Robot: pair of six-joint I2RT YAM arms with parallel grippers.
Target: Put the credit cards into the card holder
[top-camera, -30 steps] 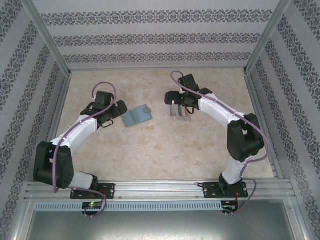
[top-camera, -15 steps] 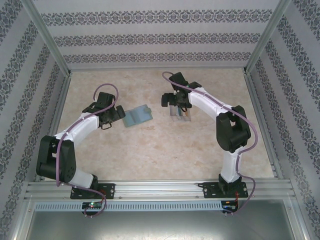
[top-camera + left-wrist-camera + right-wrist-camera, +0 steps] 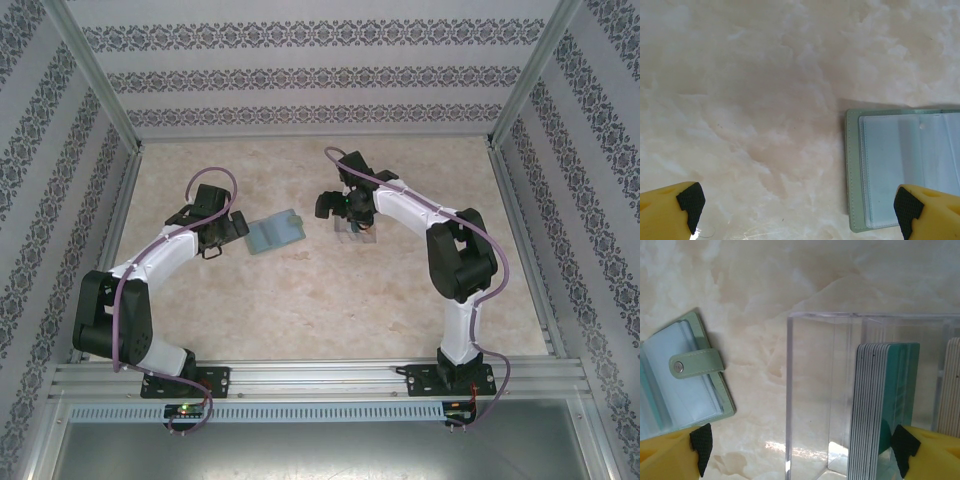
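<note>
The grey-green soft rectangular card holder [image 3: 275, 232] lies open on the marble-patterned table [image 3: 300, 320] between the two arms, its clear sleeves facing up. The left end effector [image 3: 797, 205] is released, its jaws spread near the holder's edge. The right end effector [image 3: 802, 445], also released, spreads over a clear plastic box [image 3: 810, 390] in which thin teal plastic credit cards [image 3: 885, 400] stand on edge.

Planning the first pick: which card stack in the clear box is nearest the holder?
The teal stack: it stands on edge closer to the card holder than the pale stack at the far right.
</note>
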